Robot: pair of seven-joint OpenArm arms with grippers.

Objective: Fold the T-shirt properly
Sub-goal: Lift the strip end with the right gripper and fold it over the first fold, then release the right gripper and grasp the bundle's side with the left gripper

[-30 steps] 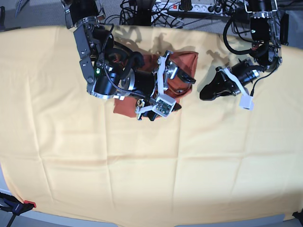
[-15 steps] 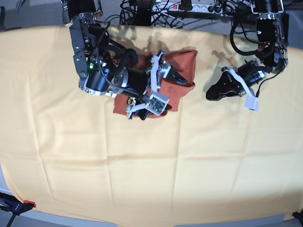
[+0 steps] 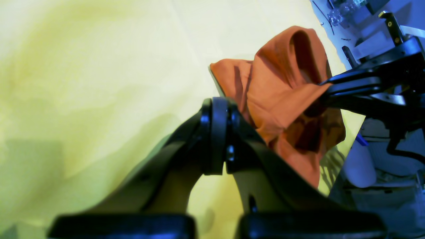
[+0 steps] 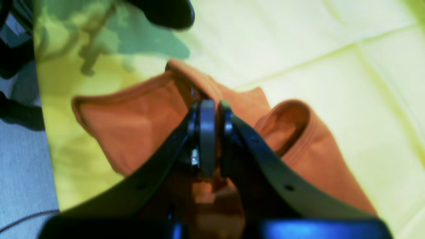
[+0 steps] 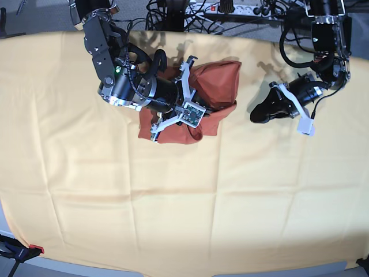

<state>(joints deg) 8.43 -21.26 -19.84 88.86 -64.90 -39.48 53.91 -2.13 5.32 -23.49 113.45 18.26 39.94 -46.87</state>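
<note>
Right tool (image 4: 208,132) newly clamped — T-shirt (image 5: 222,81) unbranded.

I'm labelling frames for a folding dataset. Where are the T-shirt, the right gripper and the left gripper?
T-shirt (image 5: 222,78): base view, on its upper right flap.
right gripper (image 4: 211,109): right wrist view, between the fingertips pinching the orange fabric.
left gripper (image 3: 217,106): left wrist view, between the closed fingertips, clear of the shirt.

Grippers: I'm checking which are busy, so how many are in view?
2. The right gripper is closed on the T-shirt at a fold in the cloth; the left gripper is shut, empty, beside it.
</note>
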